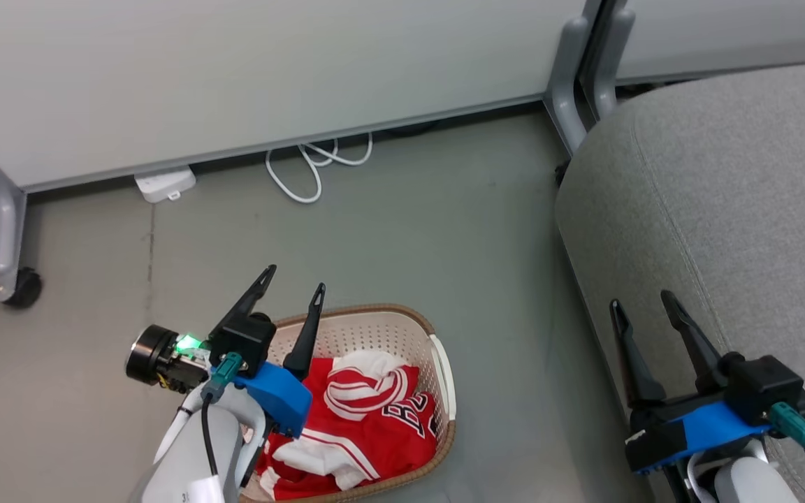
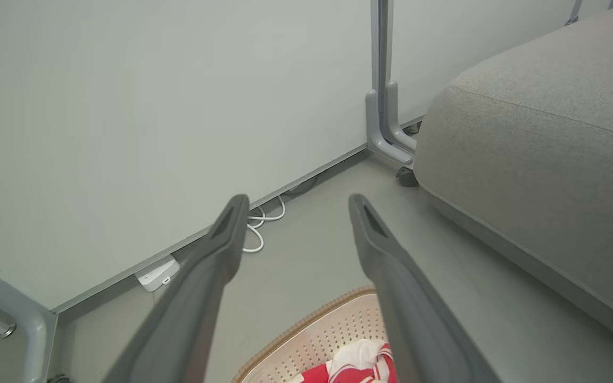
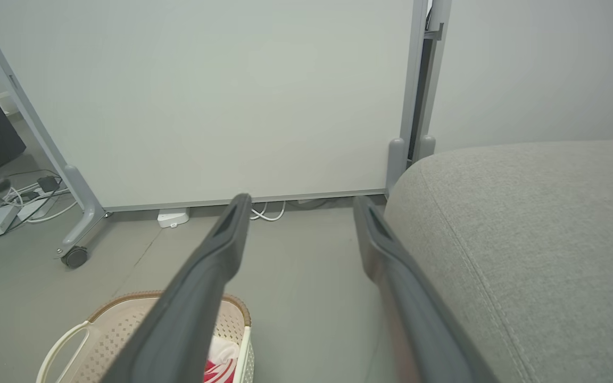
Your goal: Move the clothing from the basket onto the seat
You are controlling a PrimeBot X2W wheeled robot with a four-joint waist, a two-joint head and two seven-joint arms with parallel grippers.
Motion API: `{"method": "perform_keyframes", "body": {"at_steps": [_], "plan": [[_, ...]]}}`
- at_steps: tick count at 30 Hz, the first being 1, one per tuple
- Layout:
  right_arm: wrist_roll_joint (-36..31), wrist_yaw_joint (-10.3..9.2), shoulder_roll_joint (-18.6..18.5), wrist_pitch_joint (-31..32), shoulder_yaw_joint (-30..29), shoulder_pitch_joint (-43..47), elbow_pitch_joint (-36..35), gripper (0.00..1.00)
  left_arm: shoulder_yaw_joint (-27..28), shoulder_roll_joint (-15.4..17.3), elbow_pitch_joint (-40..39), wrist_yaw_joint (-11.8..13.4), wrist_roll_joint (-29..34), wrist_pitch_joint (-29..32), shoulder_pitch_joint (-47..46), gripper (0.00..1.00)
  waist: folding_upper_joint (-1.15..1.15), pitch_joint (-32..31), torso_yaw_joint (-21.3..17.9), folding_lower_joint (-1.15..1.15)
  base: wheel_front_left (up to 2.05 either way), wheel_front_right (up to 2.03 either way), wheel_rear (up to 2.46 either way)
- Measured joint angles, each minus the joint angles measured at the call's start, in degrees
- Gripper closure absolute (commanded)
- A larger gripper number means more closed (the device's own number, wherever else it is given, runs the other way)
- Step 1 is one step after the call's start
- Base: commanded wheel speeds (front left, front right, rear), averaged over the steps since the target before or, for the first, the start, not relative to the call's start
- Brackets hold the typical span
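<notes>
Left gripper (image 1: 295, 277), fingers spread wide and empty, hangs above the cream perforated plastic basket (image 1: 402, 311) with brown woven rim; right gripper (image 1: 640, 299), equally spread and empty, hovers at the big grey fabric seat (image 1: 724, 195). Red white-trimmed soft clothing (image 1: 367, 412) lies heaped in the basket. A shallow pinch could drag the light basket or drop a garment.

Pale wheeled partitions (image 1: 235, 70) stand on a grey floor (image 1: 409, 237).

Left gripper (image 1: 295, 276) and right gripper (image 1: 641, 299) gape, empty.
</notes>
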Motion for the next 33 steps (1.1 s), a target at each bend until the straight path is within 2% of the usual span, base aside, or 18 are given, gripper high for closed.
{"method": "perform_keyframes", "body": {"at_steps": [6,12,18,26,33], "plan": [[0.67,0.0,-0.37,0.0,0.64,-3.69,-0.8,0.0,-4.54,1.31,9.36,-0.3,-1.15,0.0,-6.71,0.0,0.0,6.05,-2.14,0.0,0.0,0.0,0.0],[1.09,0.0,-0.46,0.0,1.58,-7.01,-1.42,0.0,-14.49,2.56,19.23,-0.33,-4.07,0.0,-13.5,0.0,0.0,12.06,-4.3,0.0,0.0,0.0,0.0],[1.16,0.0,-0.46,0.0,2.77,-9.84,-2.13,0.0,-25.76,2.81,27.57,-0.34,-10.33,2.35,-19.4,0.0,0.0,17.65,-6.09,0.0,0.0,0.0,0.0],[1.52,0.0,-1.1,0.0,3.47,-11.75,-2.76,0.0,-40.67,4.82,29.73,-0.34,-20.18,9.16,-23.94,0.0,0.0,24.06,-7.64,0.0,0.0,0.0,0.0],[1.62,0.0,-1.65,-0.01,3.85,-13.69,-3.75,0.0,-53.04,8.4,27.86,-0.34,-27.78,16.12,-27.67,0.0,0.0,29.19,-8.69,0.0,0.0,0.0,0.0]]}}
